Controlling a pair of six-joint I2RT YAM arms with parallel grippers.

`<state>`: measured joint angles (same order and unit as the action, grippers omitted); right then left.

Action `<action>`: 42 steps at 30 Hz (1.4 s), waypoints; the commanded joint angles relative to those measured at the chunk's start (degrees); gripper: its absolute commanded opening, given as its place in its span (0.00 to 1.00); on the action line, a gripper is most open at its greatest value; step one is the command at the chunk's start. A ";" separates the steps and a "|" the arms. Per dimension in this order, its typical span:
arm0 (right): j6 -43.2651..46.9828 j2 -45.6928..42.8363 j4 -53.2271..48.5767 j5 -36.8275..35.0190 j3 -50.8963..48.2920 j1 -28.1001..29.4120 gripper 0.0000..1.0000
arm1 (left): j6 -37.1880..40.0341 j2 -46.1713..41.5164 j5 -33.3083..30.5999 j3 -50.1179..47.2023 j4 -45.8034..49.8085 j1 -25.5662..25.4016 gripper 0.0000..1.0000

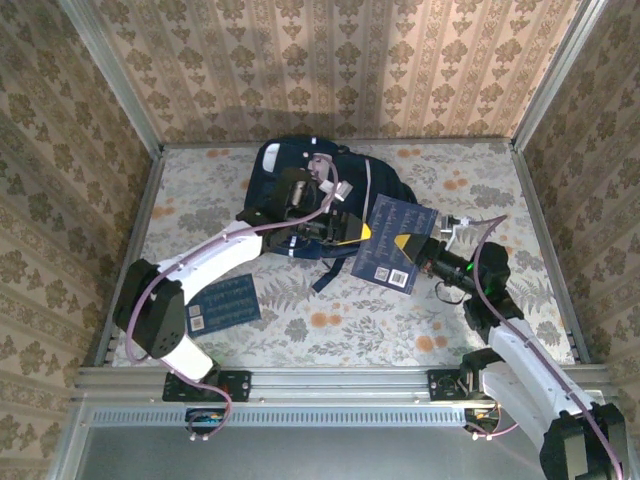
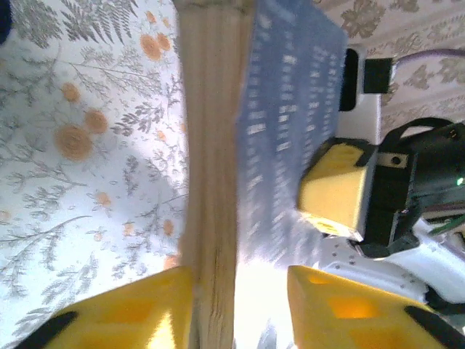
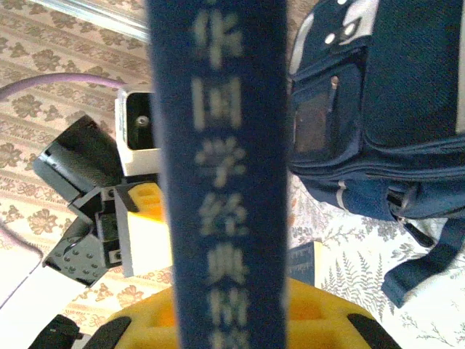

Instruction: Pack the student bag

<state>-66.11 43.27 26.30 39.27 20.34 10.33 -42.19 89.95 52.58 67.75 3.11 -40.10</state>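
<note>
On floral tabletop (image 1: 330, 335), bulky fabric student bag (image 1: 282, 160), flat book (image 1: 390, 238)

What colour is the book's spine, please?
Spine of the book: navy with pale characters; best in right wrist view.

The student bag (image 1: 275, 160) lies at the far middle of the table (image 1: 350, 330); a book (image 1: 392, 243) is just right of it; a booklet (image 1: 222, 303) lies nearer, left.

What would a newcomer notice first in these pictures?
A navy book with printed text sits between the two arms near the middle of the table. The right gripper is clamped on it, and the left gripper stands open around its page edge. Behind them lies the large dark student bag.
</note>
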 commanded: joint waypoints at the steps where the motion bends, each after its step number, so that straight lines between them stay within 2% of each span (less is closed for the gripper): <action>1: 3.75 -2.08 -2.26 0.26 2.73 0.28 0.00 | 2.03 -3.42 -0.40 -1.21 2.83 2.30 0.56; 4: 5.30 -2.75 -2.10 2.16 3.59 0.35 0.00 | 1.88 -3.99 2.65 -2.24 1.41 3.53 0.65; 8: 3.95 -1.84 2.27 5.98 4.50 0.60 0.00 | 2.54 -4.51 8.42 -1.13 0.14 2.63 0.70; 13: 3.61 -0.65 4.46 8.85 6.92 2.21 0.00 | 6.32 -5.76 10.36 0.28 3.19 2.04 0.73; 20: 4.65 0.81 4.55 9.82 8.92 5.86 0.00 | 3.60 -6.11 14.97 -0.87 -4.28 1.35 0.70; 23: 5.39 1.10 4.04 9.95 9.37 6.74 0.00 | 2.30 -6.27 16.91 -1.68 -8.09 1.31 0.60; 30: 5.91 1.37 3.63 10.04 9.76 7.16 0.00 | -4.08 -6.85 20.06 -4.25 -19.43 0.58 0.25; 36: 7.10 2.12 2.90 9.78 9.98 7.21 0.00 | -8.86 -7.92 21.34 -5.68 -28.17 -0.37 0.02; 39: 8.53 1.90 0.74 8.49 10.24 7.20 0.00 | -8.86 -8.54 19.96 -5.61 -27.93 0.48 0.00; 40: 9.35 1.61 -0.72 7.35 10.40 7.15 0.03 | -9.02 -8.65 19.24 -5.74 -27.90 1.03 0.00; 41: 10.20 1.06 -2.31 5.95 10.42 7.19 0.20 | -9.42 -8.81 18.28 -5.92 -28.15 1.60 0.00; 42: 10.86 0.37 -3.61 4.22 10.35 7.18 0.41 | -10.12 -8.99 16.91 -6.20 -28.46 2.38 0.00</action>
<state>-58.65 44.69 26.09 47.86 29.15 17.19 -50.26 83.92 70.26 61.69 -19.73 -38.85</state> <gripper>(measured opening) 0.233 0.122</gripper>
